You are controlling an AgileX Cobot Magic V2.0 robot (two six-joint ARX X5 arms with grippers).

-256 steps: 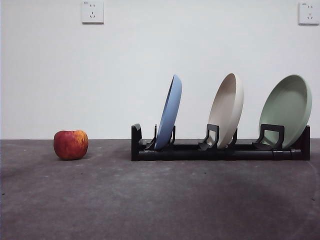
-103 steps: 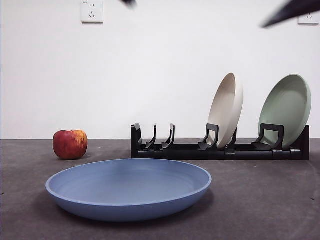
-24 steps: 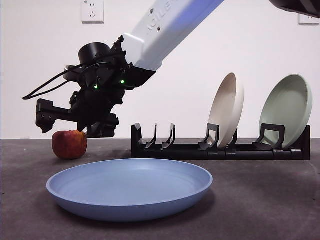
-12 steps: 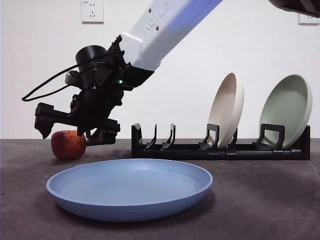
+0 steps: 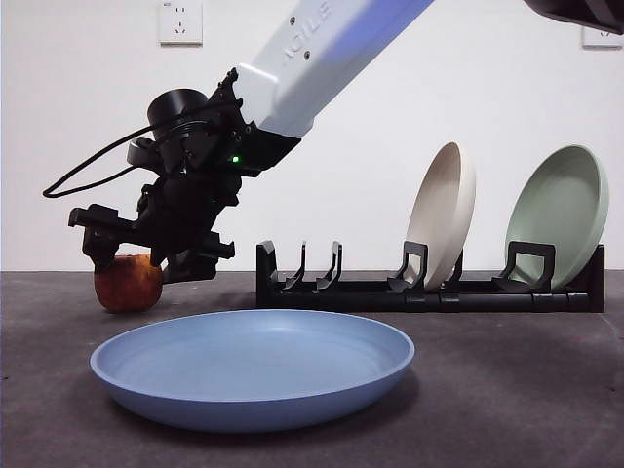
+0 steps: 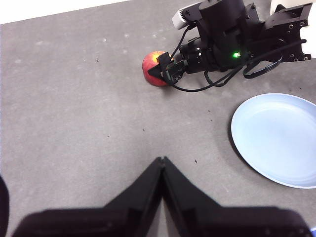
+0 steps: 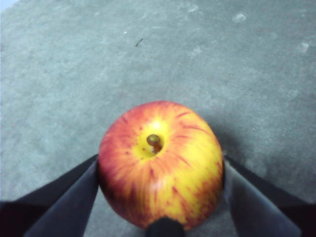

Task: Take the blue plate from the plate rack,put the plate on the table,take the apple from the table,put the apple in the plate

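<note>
The red and yellow apple (image 5: 125, 285) (image 7: 160, 163) rests on the dark grey table (image 5: 507, 390) at the left, stem up. My right gripper (image 5: 138, 269) (image 7: 160, 167) has come down over it, and its two black jaws press against the apple's sides. The blue plate (image 5: 253, 366) (image 6: 276, 138) lies flat on the table in front, empty, to the right of the apple. The black plate rack (image 5: 429, 292) stands behind it. My left gripper (image 6: 162, 161) hangs high above bare table, shut and empty; its view shows the right gripper (image 6: 165, 69) at the apple (image 6: 152, 69).
The rack holds a beige plate (image 5: 444, 210) and a pale green plate (image 5: 558, 210) upright at its right end; its left holders are empty. The right arm's white link slants down from the top right over the plate. A white wall stands behind.
The right gripper has sunk lower around the apple and its jaws have closed onto it. The apple has shifted slightly left. Plate and rack have not moved.
</note>
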